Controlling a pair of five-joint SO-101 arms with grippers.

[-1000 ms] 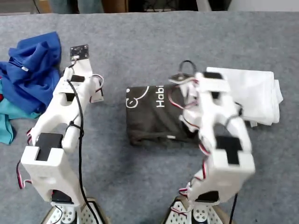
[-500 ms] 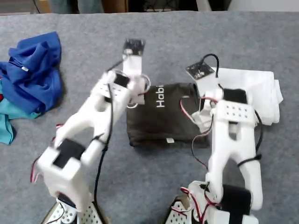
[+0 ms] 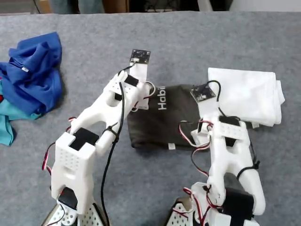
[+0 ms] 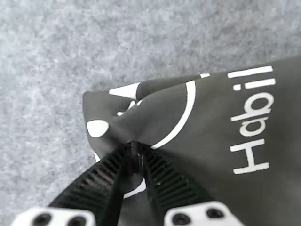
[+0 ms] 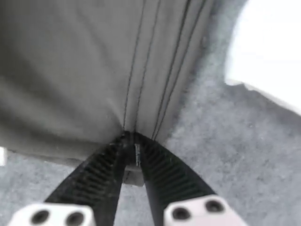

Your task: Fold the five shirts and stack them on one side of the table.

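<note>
A black shirt (image 3: 162,120) with white print lies folded at the table's middle. My left gripper (image 4: 136,151) rests shut on its far left corner, pressing on the cloth by the round white logo on the black shirt (image 4: 211,141). In the high view the left gripper (image 3: 139,101) sits at that corner. My right gripper (image 5: 130,142) is shut on the layered right edge of the black shirt (image 5: 70,70), near its front corner. A folded white shirt (image 3: 247,94) lies to the right, apart from the black one. The white shirt (image 5: 273,47) also appears beyond the right gripper.
A crumpled blue shirt (image 3: 33,70) lies at the far left on a teal shirt (image 3: 7,125), with a bit of red at the edge. Bare grey table (image 3: 141,37) spreads behind and in front of the black shirt.
The left arm swung right from the bare table to the black shirt's far left corner. The right arm drew back from over the shirt to its right edge.
</note>
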